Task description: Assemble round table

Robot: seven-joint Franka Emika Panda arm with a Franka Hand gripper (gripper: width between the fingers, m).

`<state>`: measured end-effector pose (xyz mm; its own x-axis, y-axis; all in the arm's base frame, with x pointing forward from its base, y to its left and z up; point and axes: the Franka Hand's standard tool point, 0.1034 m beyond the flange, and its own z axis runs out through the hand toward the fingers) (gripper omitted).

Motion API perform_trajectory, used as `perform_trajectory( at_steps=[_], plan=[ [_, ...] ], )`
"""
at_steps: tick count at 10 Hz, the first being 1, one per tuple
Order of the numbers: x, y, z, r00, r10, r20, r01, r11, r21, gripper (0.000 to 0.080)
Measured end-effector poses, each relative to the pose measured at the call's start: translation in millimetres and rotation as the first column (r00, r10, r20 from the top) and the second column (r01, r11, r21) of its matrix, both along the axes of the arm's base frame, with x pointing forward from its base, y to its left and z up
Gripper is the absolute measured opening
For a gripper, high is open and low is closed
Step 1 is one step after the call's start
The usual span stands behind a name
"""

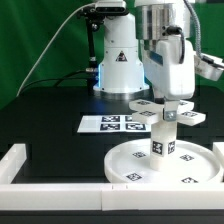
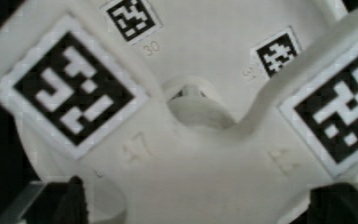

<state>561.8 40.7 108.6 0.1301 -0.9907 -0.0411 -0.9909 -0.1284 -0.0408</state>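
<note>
The large round disc [image 1: 190, 168] lies flat on the table at the exterior view's right. The short thick post [image 1: 160, 143] stands upright on its middle. The X-shaped cross base [image 1: 160, 113] sits on top of the post, roughly level. My gripper [image 1: 168, 99] hangs straight above the cross base, very close to it. In the wrist view the cross base [image 2: 176, 150] fills the picture, with its tags and the post showing below between two arms. My gripper [image 2: 202, 205] is open, and its dark fingertips [image 2: 60, 200] stand wide apart on either side of the base's hub.
The marker board [image 1: 112, 124] lies on the black table behind the disc. White square-section border rails run along the exterior view's left [image 1: 14, 160] and along the front edge [image 1: 60, 195]. The robot's base [image 1: 118, 60] stands at the back.
</note>
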Motion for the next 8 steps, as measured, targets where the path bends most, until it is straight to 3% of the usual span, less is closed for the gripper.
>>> perform_trajectory(
  at_steps=[2, 3, 5, 7, 8],
  plan=[
    [3.2, 2.0, 17.4, 0.992, 0.124, 0.012, -0.124, 0.992, 0.013, 0.0645],
    [5.0, 2.6, 18.9, 0.966, 0.256, 0.024, -0.256, 0.967, 0.005, 0.0648],
    [7.6, -2.8, 15.5, 0.805, 0.591, 0.062, -0.591, 0.807, -0.02, 0.0648],
    [1.8, 12.5, 15.0, 0.703, 0.709, 0.065, -0.708, 0.705, -0.041, 0.0648],
    [2.0, 9.1, 14.5, 0.64, 0.765, 0.064, -0.764, 0.643, -0.05, 0.0648]
  ],
)
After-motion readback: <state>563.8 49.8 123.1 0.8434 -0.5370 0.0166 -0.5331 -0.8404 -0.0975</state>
